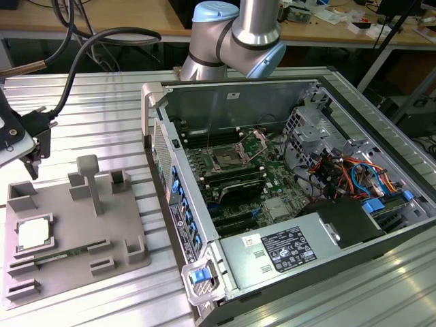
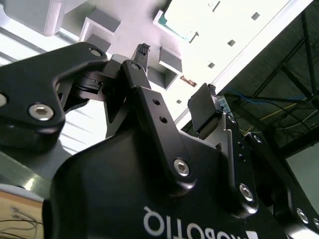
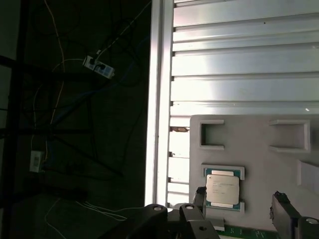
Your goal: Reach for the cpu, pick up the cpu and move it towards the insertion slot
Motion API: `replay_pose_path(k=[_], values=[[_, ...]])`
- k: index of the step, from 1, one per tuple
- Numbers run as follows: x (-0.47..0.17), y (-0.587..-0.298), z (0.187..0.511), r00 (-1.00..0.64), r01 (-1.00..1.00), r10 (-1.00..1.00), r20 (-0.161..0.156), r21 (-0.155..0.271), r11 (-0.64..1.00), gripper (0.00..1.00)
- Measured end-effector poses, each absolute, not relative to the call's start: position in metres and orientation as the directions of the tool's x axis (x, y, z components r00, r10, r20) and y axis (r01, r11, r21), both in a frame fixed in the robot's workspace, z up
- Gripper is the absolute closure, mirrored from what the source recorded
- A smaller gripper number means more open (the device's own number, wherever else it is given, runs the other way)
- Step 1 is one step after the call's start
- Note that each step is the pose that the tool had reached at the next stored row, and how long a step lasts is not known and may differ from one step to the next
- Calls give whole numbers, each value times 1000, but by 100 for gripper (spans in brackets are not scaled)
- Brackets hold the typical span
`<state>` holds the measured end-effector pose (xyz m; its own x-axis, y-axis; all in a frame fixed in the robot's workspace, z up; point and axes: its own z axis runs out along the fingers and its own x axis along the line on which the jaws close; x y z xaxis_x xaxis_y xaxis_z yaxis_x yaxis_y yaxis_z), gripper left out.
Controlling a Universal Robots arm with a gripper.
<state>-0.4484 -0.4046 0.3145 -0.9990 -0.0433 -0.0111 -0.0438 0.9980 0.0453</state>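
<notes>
gripper [image 1: 34, 155]: hangs at the exterior view's left edge, above the far corner of the grey fixture tray [image 1: 75, 228], not touching anything

fingers [image 3: 283, 211]: spread wide in both wrist views, nothing pinched between them

cpu [image 1: 34, 234]: lying flat in its little framed pocket on the tray, silvery face up. In the first wrist view it [image 3: 223, 188] shows just past the 2 fingertips, and nothing's touching it

insertion slot [image 1: 225, 161]: dark square socket with a shiny metal frame on the motherboard, inside the open pc case [image 1: 158, 109]. It's well apart from the cpu, off toward the exterior view's right

memory stick [image 1: 60, 257]: thin green one, sitting in a tray slot just beside the cpu

table [image 1: 102, 95]: ribbed aluminium, with the tray and the case both resting on it

arm [image 1: 238, 34]: silver and light blue joint showing behind the case
</notes>
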Motion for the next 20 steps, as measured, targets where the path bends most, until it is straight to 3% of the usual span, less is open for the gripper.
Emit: replay_pose_path(k=[20], values=[[-445, -405, 311, -999, -44, -43, -11, 46, 998, 40]])
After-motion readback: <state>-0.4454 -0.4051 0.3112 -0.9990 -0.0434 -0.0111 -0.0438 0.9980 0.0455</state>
